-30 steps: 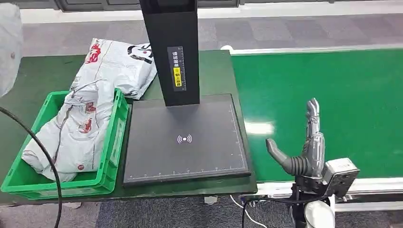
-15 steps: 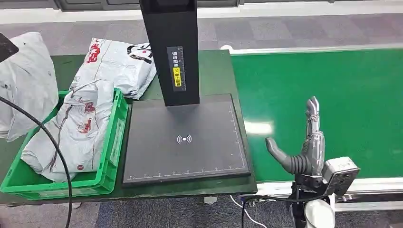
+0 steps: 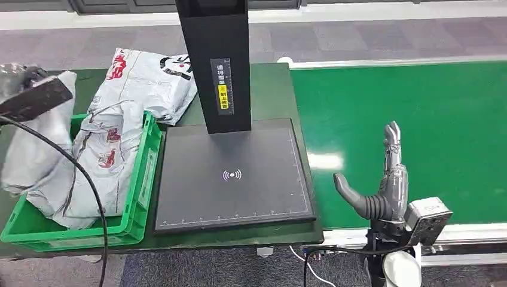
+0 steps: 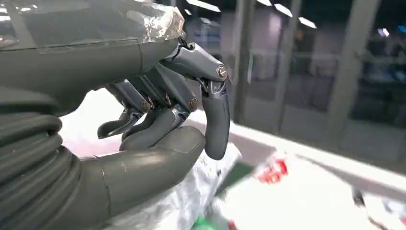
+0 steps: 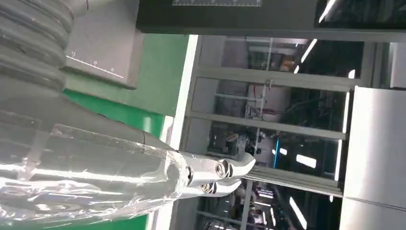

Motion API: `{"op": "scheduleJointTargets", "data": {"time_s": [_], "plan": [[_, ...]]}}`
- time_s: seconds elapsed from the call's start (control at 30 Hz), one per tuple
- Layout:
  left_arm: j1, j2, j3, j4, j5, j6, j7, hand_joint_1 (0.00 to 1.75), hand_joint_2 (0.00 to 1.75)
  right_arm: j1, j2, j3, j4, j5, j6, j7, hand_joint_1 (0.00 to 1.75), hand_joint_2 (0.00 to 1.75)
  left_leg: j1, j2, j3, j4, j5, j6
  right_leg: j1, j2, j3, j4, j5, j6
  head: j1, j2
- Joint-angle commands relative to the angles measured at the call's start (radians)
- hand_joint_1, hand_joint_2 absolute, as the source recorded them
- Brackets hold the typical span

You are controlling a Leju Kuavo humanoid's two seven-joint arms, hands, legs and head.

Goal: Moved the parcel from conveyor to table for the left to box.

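Conveyor (image 3: 418, 131) belt, green and wide, runs beside the dark green surface (image 3: 272, 89), where a black scanner pad (image 3: 233, 176) lies under a black post (image 3: 218, 60). At the surface's left end, a green crate (image 3: 140, 191) holds a grey parcel (image 3: 98, 161); another grey bag (image 3: 149, 78) lies behind it. The left hand (image 4: 163, 120) grips a second parcel (image 3: 33, 143) above the crate's left edge. The right hand (image 3: 382, 185) stands open, fingers straight, over the belt's near edge.

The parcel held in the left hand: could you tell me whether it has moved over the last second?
Yes. The parcel has come rightward and down toward the green crate.
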Motion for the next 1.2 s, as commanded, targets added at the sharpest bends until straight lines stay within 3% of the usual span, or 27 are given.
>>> {"op": "scheduleJointTargets", "data": {"time_s": [0.03,0.13,0.17,0.93,1.07,1.2], "plan": [[-0.031,-0.076,-0.137,0.161,0.036,0.013,-0.010,1.75,1.75,-0.026,-0.032,-0.018,0.076,-0.020,-0.017,0.013,0.00,1.75,0.000,-0.004,0.004,-0.003,0.001,0.001,0.000,-0.005,0.006,-0.004,0.000,0.001,0.000,0.000],[-0.025,-0.076,-0.143,0.168,0.055,0.017,-0.016,1.68,1.75,-0.024,-0.035,-0.013,0.076,-0.024,-0.022,0.015,0.00,1.75,0.000,-0.003,0.003,-0.002,0.001,0.001,0.000,-0.003,0.004,-0.002,0.000,0.001,0.000,0.000],[-0.027,-0.080,-0.142,0.173,0.062,0.019,-0.018,0.00,1.75,-0.023,-0.035,-0.013,0.074,-0.025,-0.024,0.015,0.00,1.75,0.000,-0.003,0.005,-0.004,0.001,0.001,0.000,-0.003,0.006,-0.004,0.000,0.001,0.000,0.000],[-0.052,-0.088,-0.130,0.178,0.093,0.048,-0.001,0.00,1.75,0.020,-0.030,-0.023,0.053,-0.024,-0.029,0.016,0.00,1.75,0.001,-0.003,0.002,-0.001,0.000,0.001,0.001,-0.003,0.003,-0.002,0.000,0.000,0.000,0.000],[-0.035,-0.101,-0.087,0.149,0.135,0.080,-0.001,0.00,1.75,0.028,-0.029,-0.021,0.049,-0.025,-0.033,0.014,0.00,1.75,0.000,-0.003,0.002,-0.002,0.000,0.001,0.001,-0.003,0.003,-0.002,0.000,0.000,0.000,0.000],[0.041,-0.156,0.061,0.022,0.343,0.137,-0.032,0.00,1.75,0.032,-0.040,-0.013,0.049,-0.030,-0.046,0.014,0.00,1.75,0.001,-0.003,0.003,-0.003,0.001,0.001,0.001,-0.004,0.005,-0.004,0.000,0.001,0.000,0.000]]}}
